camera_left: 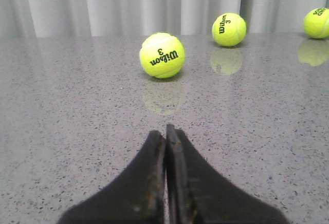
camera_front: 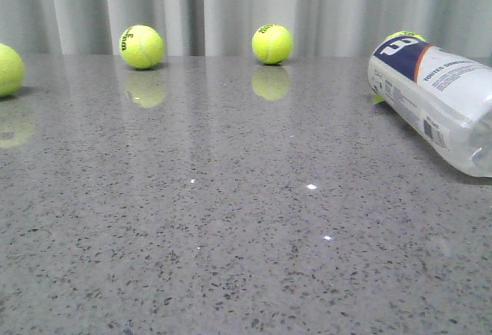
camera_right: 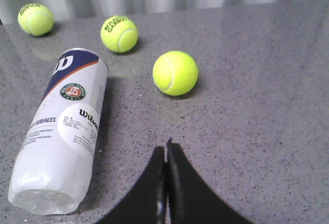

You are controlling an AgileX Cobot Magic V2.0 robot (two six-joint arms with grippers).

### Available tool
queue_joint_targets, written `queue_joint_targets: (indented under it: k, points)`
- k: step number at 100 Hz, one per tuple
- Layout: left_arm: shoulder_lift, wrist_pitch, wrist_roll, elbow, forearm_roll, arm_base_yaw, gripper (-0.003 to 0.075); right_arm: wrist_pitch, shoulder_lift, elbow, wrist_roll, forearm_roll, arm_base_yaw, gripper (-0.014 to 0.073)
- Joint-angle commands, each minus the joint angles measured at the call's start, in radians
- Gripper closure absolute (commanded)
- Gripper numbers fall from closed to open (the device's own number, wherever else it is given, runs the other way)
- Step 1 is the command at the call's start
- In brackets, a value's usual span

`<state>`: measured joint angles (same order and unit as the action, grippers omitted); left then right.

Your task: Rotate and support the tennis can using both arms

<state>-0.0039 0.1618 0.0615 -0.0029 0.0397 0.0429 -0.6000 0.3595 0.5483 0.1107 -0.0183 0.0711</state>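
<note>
Lying on its side at the right of the speckled grey stone table [camera_front: 231, 220]: tall clear plastic tennis can [camera_front: 438, 104] with white-and-navy Wilson label, untouched, clear end toward the robot. Also visible in right wrist view [camera_right: 61, 136], off to one side of the black right gripper [camera_right: 165, 154], near but apart. Right gripper fingers pressed together, holding nothing. Black left gripper [camera_left: 165, 134] likewise pressed together and empty, facing loose yellow-green tennis balls [camera_left: 162, 55], can not in its view. Judged stage: very start, approach not yet made, no contact. Next move likely calls for spreading both grippers, bringing right arm alongside the can body, bringing left arm across to the far end for support before any rotation. Risk: smooth can rolling on polished surface.
</note>
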Motion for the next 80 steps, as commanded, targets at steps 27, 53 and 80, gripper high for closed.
queue_joint_targets:
  k: [27,53,80]
  points:
    - [-0.04,-0.074,-0.008,0.047,0.003,-0.002,0.0741,-0.119,0.324,0.279,-0.004,0.04,0.0,-0.008]
    - [-0.04,-0.074,-0.008,0.047,0.003,-0.002,0.0741,-0.269,0.542,0.473,-0.003,0.136,-0.064,-0.0037]
    - [-0.04,-0.074,-0.008,0.047,0.003,-0.002,0.0741,-0.422,0.787,0.669,-0.003,0.182,-0.192,-0.0037]
